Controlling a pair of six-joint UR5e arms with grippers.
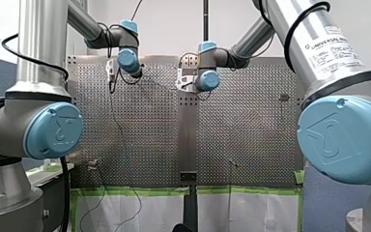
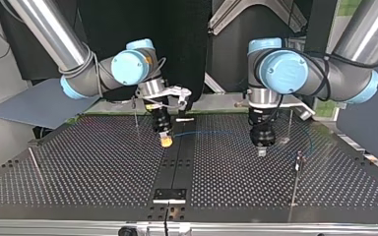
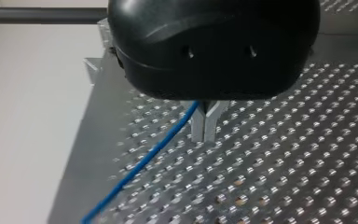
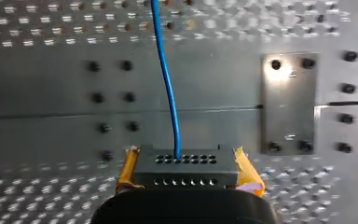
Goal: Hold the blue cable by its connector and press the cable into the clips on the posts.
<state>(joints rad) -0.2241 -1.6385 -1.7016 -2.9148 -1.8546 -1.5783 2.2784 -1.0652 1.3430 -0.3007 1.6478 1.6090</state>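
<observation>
Currently my right gripper (image 4: 186, 164) clamps the connector (image 4: 186, 173); my left gripper (image 3: 205, 127) pinches the blue cable (image 4: 168, 88), strung between them above the table (image 2: 78, 162). Overpulling could slip it loose before the post (image 2: 299, 164).

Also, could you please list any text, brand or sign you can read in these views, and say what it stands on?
"UNIVERSAL ROB": white label on my right arm's tube, front view; the word's end is unclear.
Fine print lower on that label: too small to read.
Blue joint caps: an embossed logo mark, no legible letters.
Top view and both wrist views: no text.
</observation>
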